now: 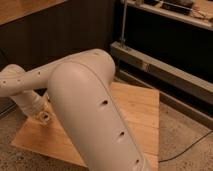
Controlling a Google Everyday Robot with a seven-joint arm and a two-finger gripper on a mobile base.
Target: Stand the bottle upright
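Observation:
My white arm point(85, 100) fills the middle of the camera view and reaches down towards the left side of a low wooden board point(137, 107). The gripper point(44, 118) is at the end of the arm, well above the board's left part. The bottle is hidden or out of view; I see no white bottle on the bare parts of the board.
A dark panelled wall point(75, 30) stands behind the board. A metal rack with a low rail point(165, 65) runs along the right. The floor point(185, 140) is speckled, with a thin black cable point(190, 147) on it at the lower right.

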